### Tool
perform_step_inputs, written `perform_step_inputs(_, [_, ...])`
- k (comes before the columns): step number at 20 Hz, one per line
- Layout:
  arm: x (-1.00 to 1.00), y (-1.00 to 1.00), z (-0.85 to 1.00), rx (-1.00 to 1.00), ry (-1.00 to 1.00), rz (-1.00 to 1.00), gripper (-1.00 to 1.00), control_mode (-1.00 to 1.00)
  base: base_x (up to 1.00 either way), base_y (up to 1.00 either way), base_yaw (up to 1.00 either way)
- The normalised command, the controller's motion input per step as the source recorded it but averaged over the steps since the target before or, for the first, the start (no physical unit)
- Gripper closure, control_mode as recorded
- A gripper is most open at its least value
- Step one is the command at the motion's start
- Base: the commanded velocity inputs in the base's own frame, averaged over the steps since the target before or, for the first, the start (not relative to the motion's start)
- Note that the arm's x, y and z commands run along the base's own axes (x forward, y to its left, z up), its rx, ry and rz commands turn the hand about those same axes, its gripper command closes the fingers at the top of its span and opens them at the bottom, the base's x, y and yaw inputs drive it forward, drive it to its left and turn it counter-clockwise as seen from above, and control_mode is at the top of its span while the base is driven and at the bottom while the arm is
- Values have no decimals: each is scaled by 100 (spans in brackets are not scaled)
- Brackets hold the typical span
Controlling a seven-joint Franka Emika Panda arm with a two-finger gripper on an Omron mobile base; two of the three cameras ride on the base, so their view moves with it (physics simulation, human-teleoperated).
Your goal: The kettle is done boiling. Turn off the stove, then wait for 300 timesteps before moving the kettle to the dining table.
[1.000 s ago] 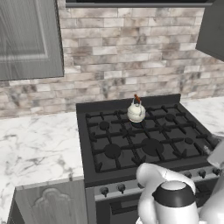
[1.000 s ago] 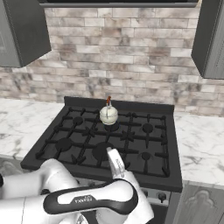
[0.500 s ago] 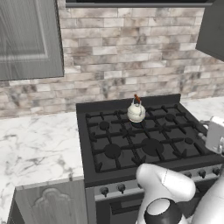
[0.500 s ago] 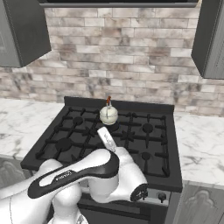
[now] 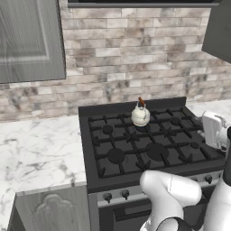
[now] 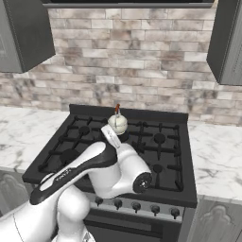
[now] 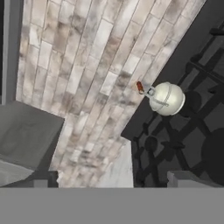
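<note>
Even soft light, faint shadows — slightly blurry

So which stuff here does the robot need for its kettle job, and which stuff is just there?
For the job:
- kettle, sitting on a back burner
- stove, with its knobs along the front
- gripper, open, holding nothing

Just there:
- marble counter beside the stove
- brick wall
- grey cabinets

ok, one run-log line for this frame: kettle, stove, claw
kettle: upright on rear centre burner | stove: knobs untouched | claw: open, empty, apart from kettle, over the stove
</note>
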Motion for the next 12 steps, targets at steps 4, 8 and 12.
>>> perform_step_inputs(4, [25,0,0,-6,0,14,-100,-100,0,0,0])
perform_step_inputs(8, [31,3,0,-11,0,14,-100,-100,0,0,0])
perform_step_inputs(12, [26,13,7,-16,0,7,-100,-100,0,0,0])
